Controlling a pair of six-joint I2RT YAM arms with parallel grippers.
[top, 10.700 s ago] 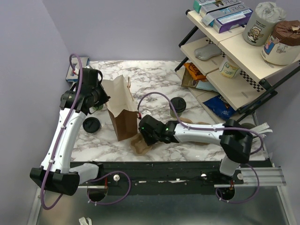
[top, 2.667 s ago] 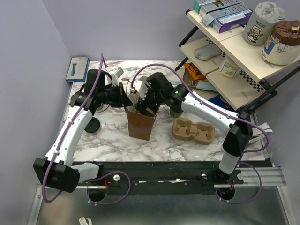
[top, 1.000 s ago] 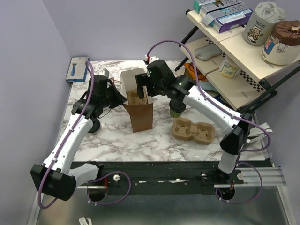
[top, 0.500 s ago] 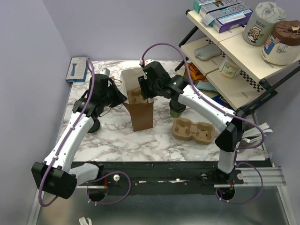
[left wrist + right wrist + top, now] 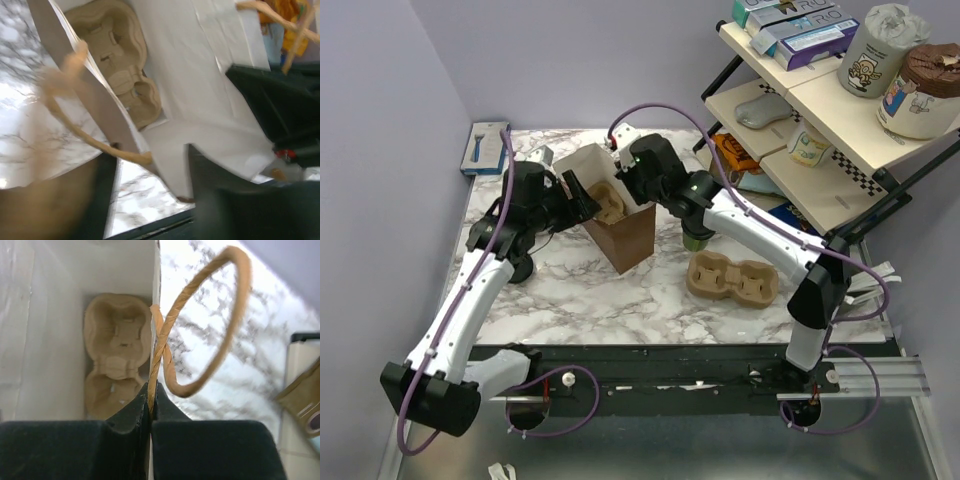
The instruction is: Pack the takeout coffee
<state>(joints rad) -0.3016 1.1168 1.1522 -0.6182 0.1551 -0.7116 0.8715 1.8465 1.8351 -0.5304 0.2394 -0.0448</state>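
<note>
1. Top: the paper bag (image 5: pixel 632 240) has tipped toward the left arm. The takeout coffee (image 5: pixel 696 241) waits on the tabletop (image 5: pixel 570 290) near it, still unpacked.
2. Left wrist: the left claw (image 5: pixel 147 162) just sprang wide, letting go.
3. Right wrist: the right claw (image 5: pixel 151 390) now pinches the paper bag's rim, so looks like a handover.

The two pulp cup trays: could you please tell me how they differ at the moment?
The tray in the bag sits inside the brown paper bag; the tray on the table lies out on the marble table. The bagged one tips with the leaning bag and is partly hidden from above; the other lies flat, fully visible. Both are tan moulded pulp with two empty wells.
</note>
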